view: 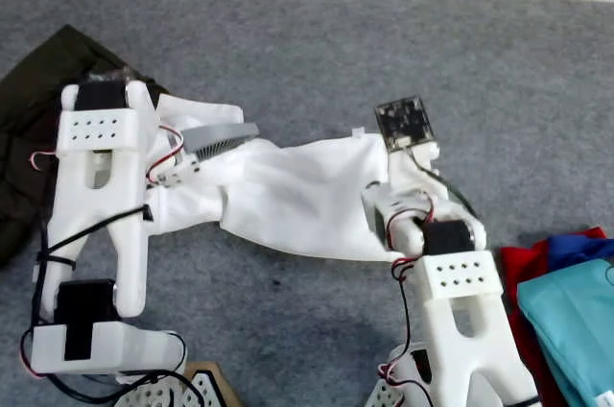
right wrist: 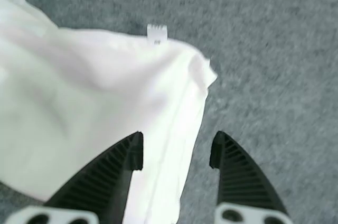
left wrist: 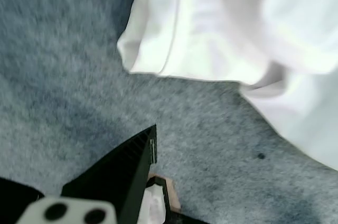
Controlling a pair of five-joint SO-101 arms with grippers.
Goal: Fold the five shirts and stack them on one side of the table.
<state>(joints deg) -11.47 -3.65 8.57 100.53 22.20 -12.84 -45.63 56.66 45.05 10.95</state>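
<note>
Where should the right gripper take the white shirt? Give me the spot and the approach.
Take the hemmed edge of the white shirt near the corner by the small tag, coming down from above. The right gripper is open and straddles that edge; bare grey carpet beside it probably leaves room for the outer finger.
</note>
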